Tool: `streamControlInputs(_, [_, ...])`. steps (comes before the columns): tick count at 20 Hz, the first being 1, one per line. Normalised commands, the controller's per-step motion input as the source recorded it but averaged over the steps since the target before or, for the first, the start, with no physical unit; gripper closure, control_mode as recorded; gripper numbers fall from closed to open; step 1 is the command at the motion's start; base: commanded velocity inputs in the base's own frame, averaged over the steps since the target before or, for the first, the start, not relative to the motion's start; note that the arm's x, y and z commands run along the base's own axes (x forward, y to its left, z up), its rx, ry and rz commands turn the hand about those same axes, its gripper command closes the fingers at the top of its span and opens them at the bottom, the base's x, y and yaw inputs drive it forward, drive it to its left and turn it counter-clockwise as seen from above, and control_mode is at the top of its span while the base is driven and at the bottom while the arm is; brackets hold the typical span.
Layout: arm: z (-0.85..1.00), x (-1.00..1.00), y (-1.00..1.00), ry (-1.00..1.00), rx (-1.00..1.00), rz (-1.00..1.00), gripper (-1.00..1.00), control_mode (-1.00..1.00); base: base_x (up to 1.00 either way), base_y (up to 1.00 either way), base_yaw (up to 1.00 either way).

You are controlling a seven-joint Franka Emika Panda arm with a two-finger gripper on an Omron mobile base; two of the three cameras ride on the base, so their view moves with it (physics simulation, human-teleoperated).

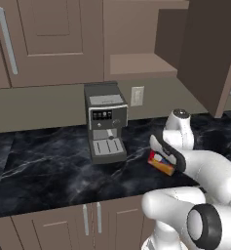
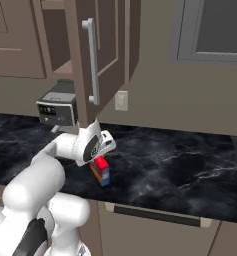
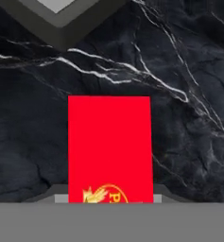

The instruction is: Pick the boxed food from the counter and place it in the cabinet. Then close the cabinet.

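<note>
The boxed food (image 3: 109,142) is a small carton with a red top, standing on the black marble counter (image 1: 48,166) to the right of the coffee machine. My gripper (image 3: 109,197) is right above it, open, one fingertip (image 3: 61,197) beside each long side of the red top. From the left base the hand (image 1: 164,149) covers part of the carton (image 1: 161,165). The right base view shows the carton (image 2: 102,172) under the hand (image 2: 101,150). The brown wall cabinet (image 1: 142,63) stands open, its tan shelf bare, its door (image 2: 102,45) swung out.
A grey coffee machine (image 1: 106,122) stands on the counter left of the carton, close to the arm. The open door's silver bar handle (image 2: 91,60) hangs above the hand. A wall outlet (image 1: 137,95) sits behind. Another wall cabinet (image 1: 44,39) is shut on the left.
</note>
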Motion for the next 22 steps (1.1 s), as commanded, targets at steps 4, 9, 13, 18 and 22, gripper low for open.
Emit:
streamControlInputs(4, [0.67, 0.0, 0.5, 0.0, -0.15, 0.38, 1.0, -1.0, 0.0, 0.0, 0.0])
streamControlInputs(9, [0.96, -0.04, 0.07, 0.0, -0.08, 0.29, 1.0, -1.0, 0.0, 0.0, 0.0])
streamControlInputs(13, [1.0, -0.15, 0.0, -0.01, -0.05, 0.22, 1.0, -1.0, 0.0, 0.0, 0.0])
streamControlInputs(18, [1.0, -0.03, 0.05, -0.01, -0.06, 0.34, 1.0, -1.0, 0.0, 0.0, 0.0])
streamControlInputs(22, [1.0, 0.0, 0.19, 0.0, -0.11, 0.42, 1.0, -1.0, 0.0, 0.0, 0.0])
